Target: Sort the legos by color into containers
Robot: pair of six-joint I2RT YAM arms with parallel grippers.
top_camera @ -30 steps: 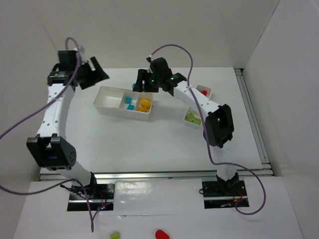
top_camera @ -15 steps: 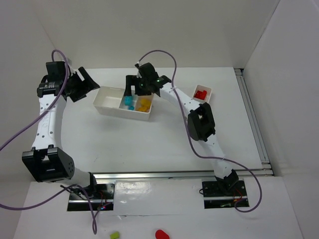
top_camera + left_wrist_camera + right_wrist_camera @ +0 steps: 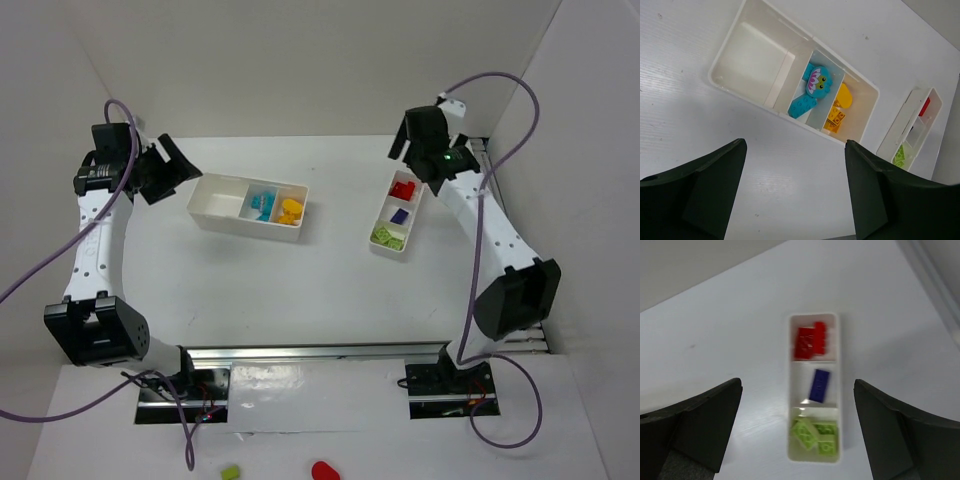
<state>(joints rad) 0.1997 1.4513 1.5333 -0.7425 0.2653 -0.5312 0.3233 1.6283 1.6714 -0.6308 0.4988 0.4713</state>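
The wide white container [image 3: 218, 203] holds cyan legos [image 3: 263, 203] in its middle compartment and yellow-orange legos [image 3: 290, 210] in its right one; the left compartment is bare. The narrow container [image 3: 384, 250] holds red legos [image 3: 403, 188], a dark blue lego [image 3: 399, 214] and lime green legos [image 3: 386, 237]. My left gripper [image 3: 170, 170] hovers open left of the wide container [image 3: 747, 57], with cyan legos [image 3: 812, 90] showing beyond the left gripper [image 3: 796, 195]. My right gripper [image 3: 412, 148] hangs open above the narrow container [image 3: 836, 390], nothing between the jaws of the right gripper [image 3: 797, 432].
A metal rail [image 3: 330, 350] runs along the table's near edge and another [image 3: 505, 230] along its right side. White walls close the back and both sides. A green piece [image 3: 231, 471] and a red piece [image 3: 324, 470] lie below the arm bases, off the table.
My right arm swung from above the wide container to above the narrow one, its jaws now wide apart. The left arm drew slightly left, then held still.
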